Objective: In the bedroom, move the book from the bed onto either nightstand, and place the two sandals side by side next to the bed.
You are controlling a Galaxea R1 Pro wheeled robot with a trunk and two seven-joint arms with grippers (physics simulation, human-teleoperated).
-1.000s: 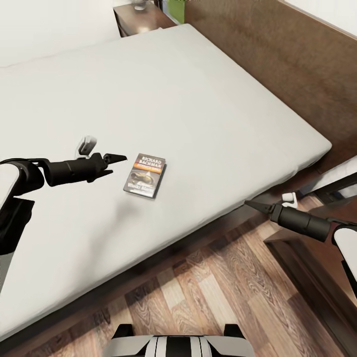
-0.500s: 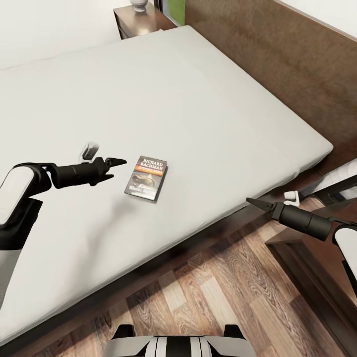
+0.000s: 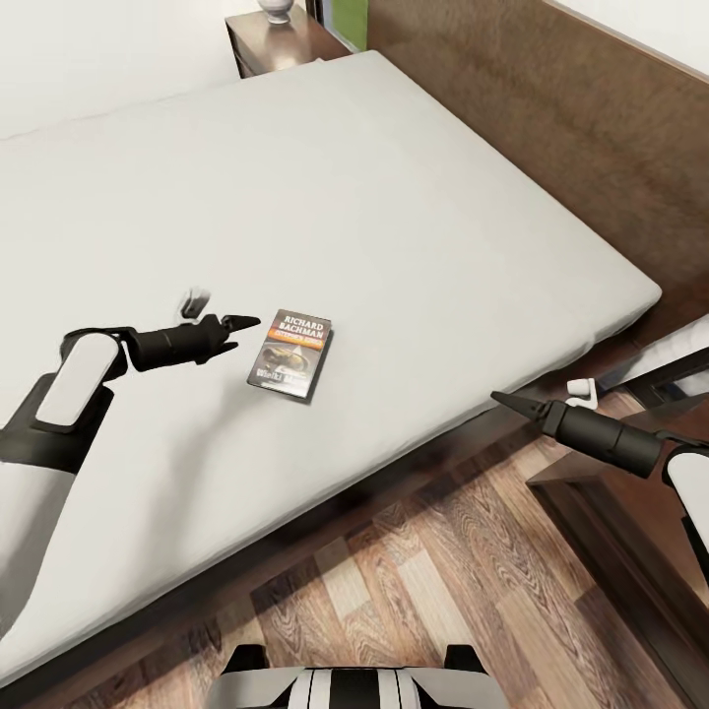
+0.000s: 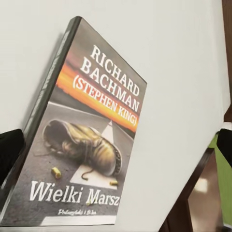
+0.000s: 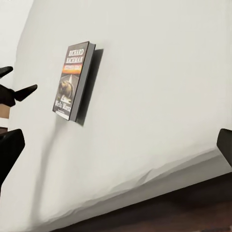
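Note:
The book point(image 3: 290, 353) lies flat on the bed point(image 3: 394, 197), cover up, near the mattress's front edge; its cover is close up in the left wrist view point(image 4: 82, 140). My left gripper point(image 3: 241, 330) hovers just left of the book, open, with its dark fingertips point(image 4: 9, 152) pointing towards it point(image 4: 116, 145). My right gripper point(image 3: 504, 401) is open and empty, off the bed's front corner above the floor, pointing at the mattress, with the book point(image 5: 73, 79) farther on. The sandals are out of view.
A nightstand point(image 3: 286, 41) with a white vase point(image 3: 278, 10) stands at the far end of the bed beside the tall wooden headboard point(image 3: 551, 118). Dark brown furniture point(image 3: 630, 532) sits under my right arm. Wood-plank floor point(image 3: 414, 581) runs along the bed's near side.
My left gripper has crept right, closer to the book, with the forearm stretching out lower over the mattress. The right arm has hardly moved. The book lies where it was.

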